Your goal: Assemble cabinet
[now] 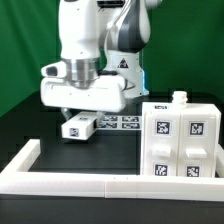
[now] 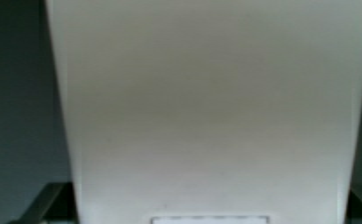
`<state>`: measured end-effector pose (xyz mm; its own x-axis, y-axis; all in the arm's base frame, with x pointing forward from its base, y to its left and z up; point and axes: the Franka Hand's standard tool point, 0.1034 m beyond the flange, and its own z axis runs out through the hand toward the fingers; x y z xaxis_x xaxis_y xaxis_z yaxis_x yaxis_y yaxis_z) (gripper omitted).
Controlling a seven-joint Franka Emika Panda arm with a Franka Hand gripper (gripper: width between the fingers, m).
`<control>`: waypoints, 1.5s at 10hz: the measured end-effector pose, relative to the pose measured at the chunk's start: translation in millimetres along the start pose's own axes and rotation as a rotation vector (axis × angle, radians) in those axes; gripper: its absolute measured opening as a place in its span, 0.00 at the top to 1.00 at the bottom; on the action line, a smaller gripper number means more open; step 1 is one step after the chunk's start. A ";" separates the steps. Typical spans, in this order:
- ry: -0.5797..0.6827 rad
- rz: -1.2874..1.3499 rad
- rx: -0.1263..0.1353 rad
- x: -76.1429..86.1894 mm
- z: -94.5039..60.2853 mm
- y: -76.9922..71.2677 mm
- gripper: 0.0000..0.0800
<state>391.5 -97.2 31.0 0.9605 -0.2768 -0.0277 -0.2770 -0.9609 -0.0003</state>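
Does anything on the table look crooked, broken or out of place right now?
Nothing stands out. The cabinet box stands upright at the exterior view's right, a small tagged block sits in the gripper, and the marker board lies flat behind. No damage shows.

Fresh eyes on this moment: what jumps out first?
The gripper is closed on a small tagged white block, left of centre in the exterior view. At the exterior view's right stands the big cabinet box, its front covered in black-and-white tags. A plain white surface fills nearly the whole wrist view.
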 end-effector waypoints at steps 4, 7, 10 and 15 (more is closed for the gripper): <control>-0.009 0.040 0.046 7.4 -55.7 -72.9 0.31; -0.032 0.083 0.037 24.1 -93.0 -125.9 0.30; -0.053 0.152 0.063 36.7 -103.6 -147.1 0.30; -0.038 0.111 0.057 44.4 -109.7 -153.1 0.30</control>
<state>479.4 36.7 139.5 0.9223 -0.3804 -0.0681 -0.3840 -0.9218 -0.0524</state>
